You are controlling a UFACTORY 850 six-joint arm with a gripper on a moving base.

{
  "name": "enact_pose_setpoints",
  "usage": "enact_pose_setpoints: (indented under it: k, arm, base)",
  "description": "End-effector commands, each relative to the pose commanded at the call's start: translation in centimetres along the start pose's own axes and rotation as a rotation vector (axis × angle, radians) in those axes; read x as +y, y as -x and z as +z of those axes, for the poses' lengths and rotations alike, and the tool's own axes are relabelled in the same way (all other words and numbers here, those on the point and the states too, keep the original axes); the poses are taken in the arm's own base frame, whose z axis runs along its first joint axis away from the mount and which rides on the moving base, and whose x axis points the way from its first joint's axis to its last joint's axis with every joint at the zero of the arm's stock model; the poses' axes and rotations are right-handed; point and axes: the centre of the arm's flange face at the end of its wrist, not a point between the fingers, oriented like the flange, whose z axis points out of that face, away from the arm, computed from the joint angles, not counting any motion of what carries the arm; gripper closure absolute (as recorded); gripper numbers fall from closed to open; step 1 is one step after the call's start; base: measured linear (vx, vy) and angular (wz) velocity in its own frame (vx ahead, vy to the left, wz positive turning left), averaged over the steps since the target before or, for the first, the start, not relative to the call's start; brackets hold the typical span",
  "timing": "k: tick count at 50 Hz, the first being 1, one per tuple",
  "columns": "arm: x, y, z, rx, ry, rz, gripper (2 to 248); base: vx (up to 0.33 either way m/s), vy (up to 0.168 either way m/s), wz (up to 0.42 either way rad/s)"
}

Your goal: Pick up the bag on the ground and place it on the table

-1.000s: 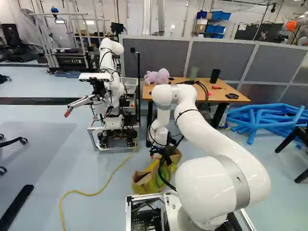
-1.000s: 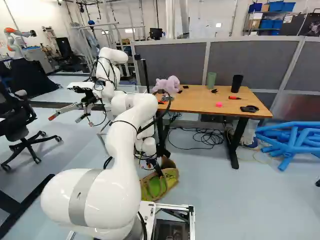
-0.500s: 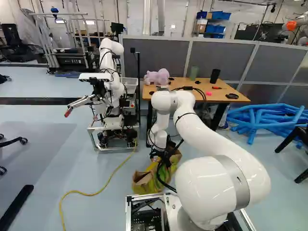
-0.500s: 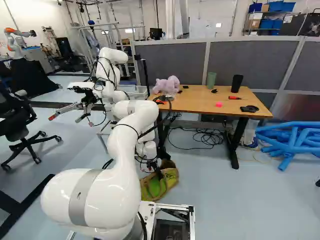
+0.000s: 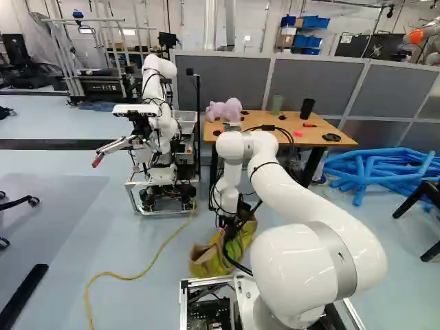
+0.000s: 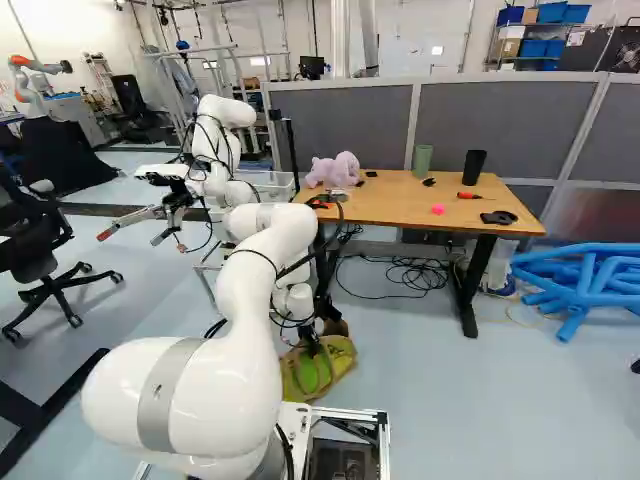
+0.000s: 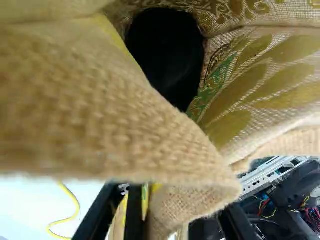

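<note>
the burlap bag [image 5: 208, 267], printed in green and yellow, is on the floor, short of the table [image 6: 385, 207] and just ahead of the base. the white arm [image 5: 302, 179] bends over and down towards it, and the black gripper [image 5: 235, 222] is right at the bag's upper part. whether the jaws are clenched on cloth or released cannot be told: in the wrist view a rough flap of burlap hangs close over them, with a dark hollow and a leaf-patterned panel beyond. on the tabletop sit a pinkish plush toy [image 6: 334, 170], a green cup [image 6: 423, 160], a black cup [image 6: 473, 166] and a red-handled tool [image 6: 469, 195]. another robot [image 5: 161, 124] stands beside the table, at the left of the left base view, with a yellow cable [image 5: 130, 277] snaking over the floor near it. blue tubes [image 6: 585, 280] lie heaped on the table's other side.
</note>
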Motion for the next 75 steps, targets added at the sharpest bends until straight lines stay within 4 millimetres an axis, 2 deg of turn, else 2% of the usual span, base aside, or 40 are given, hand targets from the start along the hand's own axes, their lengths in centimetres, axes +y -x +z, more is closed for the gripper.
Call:
enact_pose_setpoints:
  k: [1,5,6,11,12,42,75]
  arm:
    - [0.0,0.0,0.0,0.000,0.000,0.000,166]
    - [0.0,0.0,0.0,0.000,0.000,0.000,166]
    - [0.0,0.0,-0.1,0.000,0.000,0.000,200]
    - [0.0,0.0,-0.6,0.000,0.000,0.000,200]
    - [0.0,0.0,-0.7,0.000,0.000,0.000,217]
    - [0.3,0.3,-5.2,0.004,-0.004,-0.011,217]
    - [0.8,0.7,-10.2,0.016,-0.011,-0.336,217]
  base:
    - [0.000,0.000,0.000]
    - [0.000,0.000,0.000]
    - [0.000,0.000,0.000]
    - [0.000,0.000,0.000]
    - [0.000,0.000,0.000]
    - [0.000,0.000,0.000]
    - [0.000,0.000,0.000]
